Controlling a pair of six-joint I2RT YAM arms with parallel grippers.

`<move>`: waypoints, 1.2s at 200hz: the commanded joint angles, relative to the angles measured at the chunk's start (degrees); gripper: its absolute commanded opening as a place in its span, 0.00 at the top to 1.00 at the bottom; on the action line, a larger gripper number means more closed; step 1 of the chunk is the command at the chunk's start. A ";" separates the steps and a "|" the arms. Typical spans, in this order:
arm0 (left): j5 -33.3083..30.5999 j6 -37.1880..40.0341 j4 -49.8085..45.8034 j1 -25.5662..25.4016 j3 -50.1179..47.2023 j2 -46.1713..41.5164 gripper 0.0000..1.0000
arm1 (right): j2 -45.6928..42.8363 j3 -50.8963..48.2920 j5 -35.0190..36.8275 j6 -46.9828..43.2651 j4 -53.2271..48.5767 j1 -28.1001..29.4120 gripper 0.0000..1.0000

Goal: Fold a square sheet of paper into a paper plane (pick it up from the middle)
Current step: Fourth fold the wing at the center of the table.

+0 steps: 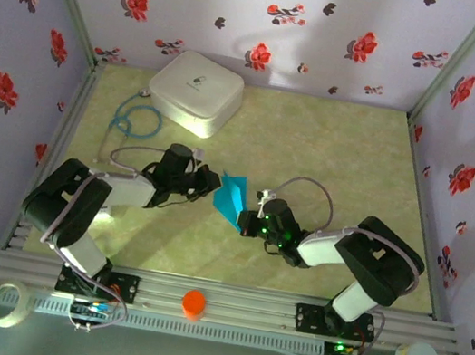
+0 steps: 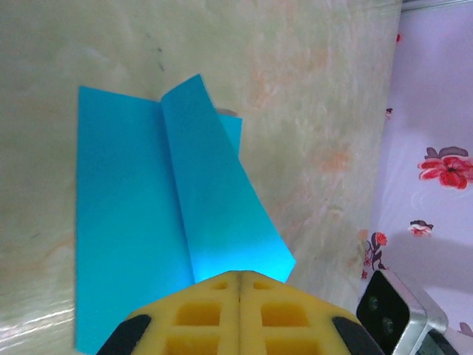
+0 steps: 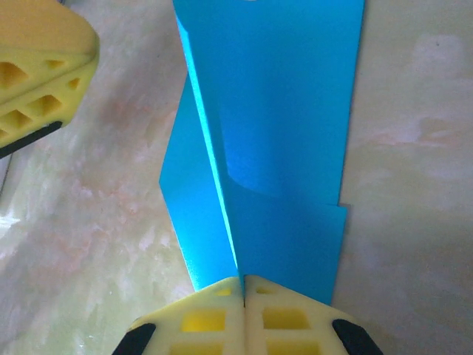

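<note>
The turquoise-blue sheet of paper lies mid-table, folded into a narrow paper-plane shape with a lengthwise centre crease. In the left wrist view one panel of the paper lies flat and the other stands up. My right gripper is shut on the crease at the near end of the paper, as the right wrist view shows. My left gripper is shut at the paper's left side, its tips short of the raised flap. The right wrist view shows a gap between its fingers and the paper.
A white rounded box stands at the back left with a coiled teal cable beside it. An orange cap sits on the front rail. Floral walls close in three sides of the table. The right wrist camera housing is close by.
</note>
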 commanded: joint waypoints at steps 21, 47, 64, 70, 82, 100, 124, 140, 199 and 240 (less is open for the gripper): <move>2.92 1.01 1.09 -1.93 4.16 3.95 0.98 | 1.05 -2.93 -1.93 3.26 4.89 -1.16 0.98; 3.71 0.80 1.17 -3.02 5.93 6.49 0.99 | 1.31 -3.80 -1.63 4.48 6.60 -1.28 0.98; 3.67 0.82 1.43 -3.87 6.68 7.53 0.99 | 1.36 -4.41 -1.12 5.06 7.41 -1.37 0.98; 3.65 0.75 1.42 -4.07 6.94 7.87 0.99 | 1.27 -4.77 -0.94 5.31 8.09 -1.38 0.98; 3.50 0.75 1.26 -4.40 7.24 8.45 0.99 | 1.32 -5.40 -0.64 5.73 9.31 -1.49 0.98; 2.58 0.59 1.34 -4.53 6.91 8.61 1.00 | 1.24 -5.58 -0.66 5.96 9.34 -1.53 0.98; 0.10 0.71 1.26 -4.53 5.40 7.02 0.99 | 1.09 -5.67 -0.22 6.33 8.82 -1.63 0.99; -1.62 0.97 0.00 -4.45 4.73 5.89 0.99 | 1.14 -5.67 -0.15 6.60 8.77 -1.72 0.99; -3.66 1.06 -7.17 -4.36 6.19 7.79 1.00 | 1.03 -5.84 0.36 7.35 8.57 -1.93 0.99; -3.16 1.14 -8.79 -4.36 6.58 9.75 1.00 | 0.48 -6.16 0.39 7.76 8.77 -2.00 0.99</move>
